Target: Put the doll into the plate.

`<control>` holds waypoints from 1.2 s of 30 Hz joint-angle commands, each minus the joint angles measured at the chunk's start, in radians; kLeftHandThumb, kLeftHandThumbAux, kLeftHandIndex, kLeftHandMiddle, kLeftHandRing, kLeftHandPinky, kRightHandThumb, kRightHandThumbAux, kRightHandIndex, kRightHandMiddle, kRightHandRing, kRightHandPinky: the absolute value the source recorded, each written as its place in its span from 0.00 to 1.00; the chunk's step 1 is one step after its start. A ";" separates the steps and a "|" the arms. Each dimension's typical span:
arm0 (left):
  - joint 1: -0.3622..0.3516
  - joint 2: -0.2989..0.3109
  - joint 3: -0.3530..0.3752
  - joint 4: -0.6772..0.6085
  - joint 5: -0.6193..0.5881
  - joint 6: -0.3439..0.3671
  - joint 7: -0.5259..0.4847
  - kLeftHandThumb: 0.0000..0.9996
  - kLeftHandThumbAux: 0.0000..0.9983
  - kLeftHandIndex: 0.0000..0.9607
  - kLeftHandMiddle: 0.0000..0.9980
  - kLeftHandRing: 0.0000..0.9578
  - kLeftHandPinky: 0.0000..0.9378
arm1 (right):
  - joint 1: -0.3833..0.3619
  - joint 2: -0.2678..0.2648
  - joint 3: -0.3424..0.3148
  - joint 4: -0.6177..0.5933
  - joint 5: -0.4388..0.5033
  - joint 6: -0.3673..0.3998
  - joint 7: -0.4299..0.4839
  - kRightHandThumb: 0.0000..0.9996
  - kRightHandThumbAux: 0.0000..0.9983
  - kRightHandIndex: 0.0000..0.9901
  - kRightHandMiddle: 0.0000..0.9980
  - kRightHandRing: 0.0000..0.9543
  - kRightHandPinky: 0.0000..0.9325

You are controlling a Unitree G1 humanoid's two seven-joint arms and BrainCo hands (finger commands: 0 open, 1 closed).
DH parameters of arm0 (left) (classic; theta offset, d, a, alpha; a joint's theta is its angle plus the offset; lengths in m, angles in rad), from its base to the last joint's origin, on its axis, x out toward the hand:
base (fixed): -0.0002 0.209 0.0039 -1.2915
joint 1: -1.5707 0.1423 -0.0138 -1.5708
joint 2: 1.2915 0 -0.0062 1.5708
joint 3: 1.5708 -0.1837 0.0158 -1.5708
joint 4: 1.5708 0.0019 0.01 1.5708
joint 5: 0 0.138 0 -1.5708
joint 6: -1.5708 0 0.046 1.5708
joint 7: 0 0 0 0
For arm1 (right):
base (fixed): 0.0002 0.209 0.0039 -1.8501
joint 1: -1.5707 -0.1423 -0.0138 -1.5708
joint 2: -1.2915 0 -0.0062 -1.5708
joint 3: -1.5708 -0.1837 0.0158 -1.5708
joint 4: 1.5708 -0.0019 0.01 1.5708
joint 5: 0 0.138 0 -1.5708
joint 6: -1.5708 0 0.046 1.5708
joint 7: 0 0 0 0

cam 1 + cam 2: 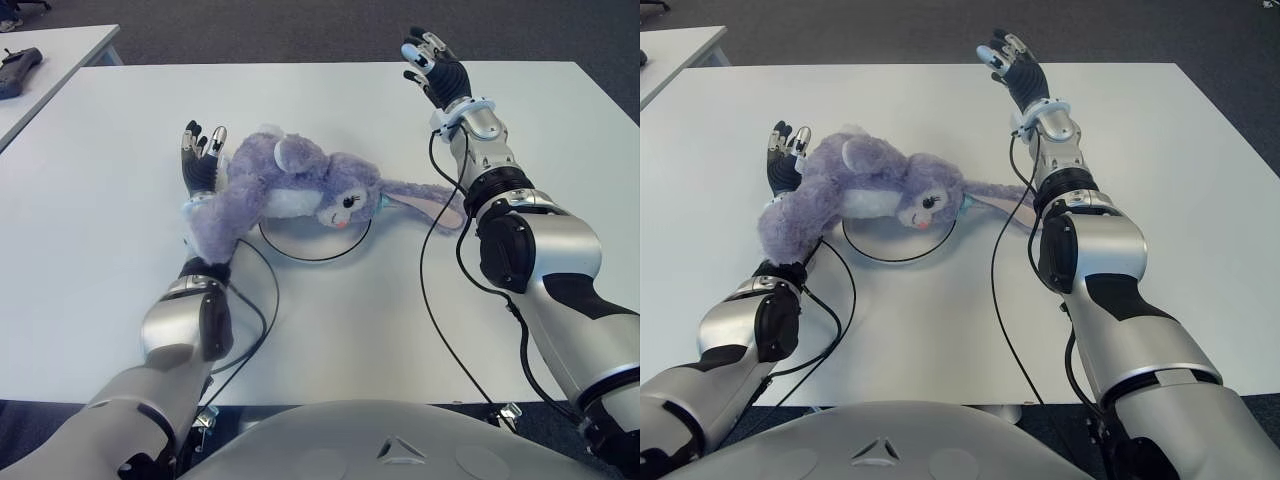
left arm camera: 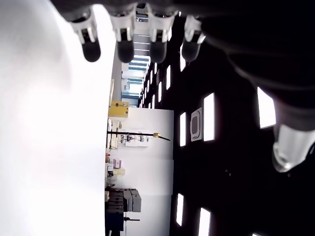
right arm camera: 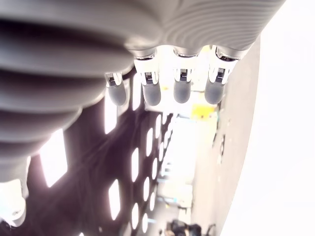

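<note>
1. The doll (image 1: 285,190), a purple plush rabbit, lies on its side across the white desk (image 1: 90,220). Its long axis runs from its lower body at the robot's left to its long ear trailing out to the right.
2. The plate (image 1: 316,250) is white with a dark rim and sits on the desk near the middle. The doll's head and chest lie over the far part of it, while the near part of the plate is bare and holds nothing else.
3. The doll's lower end drapes over the left forearm and wrist, well off the plate on its left side, so in my judgement the doll is only partly in place.
4. The left hand (image 1: 200,155) shows just beside the doll's back, on its left, with the fingers (image 2: 125,46) extended and spread. It grips nothing; the left wrist view shows only straight fingertips and the room beyond.
5. The right hand (image 1: 432,65) is far across the desk, well apart from the doll and beyond the tip of its ear. Its fingers (image 3: 182,91) are straight and open, holding nothing.
6. The left hand is plainly the nearer one. The doll lies to its right, so any shift of the body onto the plate runs rightward, along the doll's own length.
</note>
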 commanded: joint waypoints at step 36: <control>0.255 -0.090 0.033 0.144 -0.042 0.072 -0.018 0.00 0.53 0.01 0.06 0.02 0.00 | 0.167 -0.016 -0.171 0.038 0.058 0.115 -0.157 0.00 0.62 0.06 0.08 0.03 0.00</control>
